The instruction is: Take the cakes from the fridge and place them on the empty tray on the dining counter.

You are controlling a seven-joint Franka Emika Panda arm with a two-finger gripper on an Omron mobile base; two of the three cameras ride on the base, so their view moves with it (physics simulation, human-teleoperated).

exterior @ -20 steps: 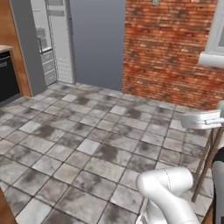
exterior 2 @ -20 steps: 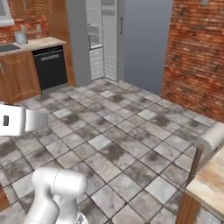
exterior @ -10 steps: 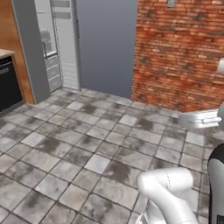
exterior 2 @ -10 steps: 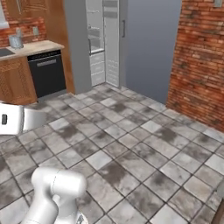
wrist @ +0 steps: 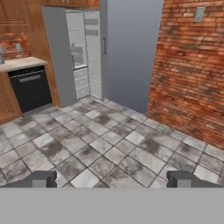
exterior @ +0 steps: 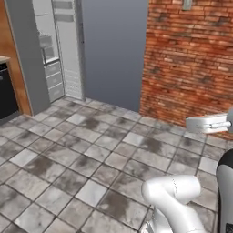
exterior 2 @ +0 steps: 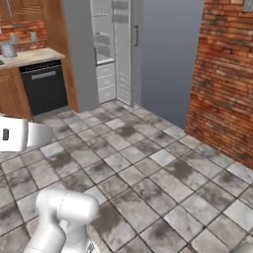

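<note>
The gripper is spread wide and holds nothing; in the hand view its two dark fingertips stand far apart at the bottom, with only tiled floor between them. It hangs well short of the fridge, pointed toward it.

The fridge stands across the floor, its near door shut so that the plain grey face of that door blocks part of the inside. Past the door's edge the white interior shows, with door bins and drawers stacked low. The shelves are too small and pale to read; perhaps something sits on them, but the cakes cannot be made out. In the left base view the top of the fridge is cut off by the frame.

Left of the fridge is a black oven under a pale worktop, set among wooden cabinets; a small grey object on that worktop is too blurred to name. Right of the fridge runs a red brick wall, with a small grey fitting high on it. The floor between robot and fridge is mottled grey and white stone tile, laid diagonally.
</note>
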